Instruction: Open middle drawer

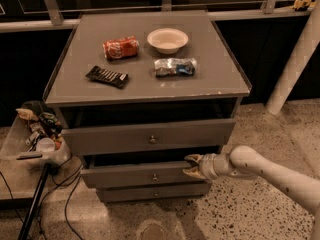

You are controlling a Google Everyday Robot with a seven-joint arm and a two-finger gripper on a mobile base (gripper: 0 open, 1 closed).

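The middle drawer (140,175) is a grey medium-height front with a small round knob (154,176), below the taller top drawer (150,136). It stands out slightly from the cabinet, with a dark gap above its front. My gripper (192,165) comes in from the right on a pale arm (270,171). It sits at the right end of the middle drawer's front, at its top edge and touching it.
The slim bottom drawer (152,192) is below. On the cabinet top (150,84) lie a red can (120,47), a white bowl (167,39), a dark snack bar (106,76) and a silver-blue packet (175,66). A bin of clutter (37,134) and cables stand at the left. A white post (295,59) stands at the right.
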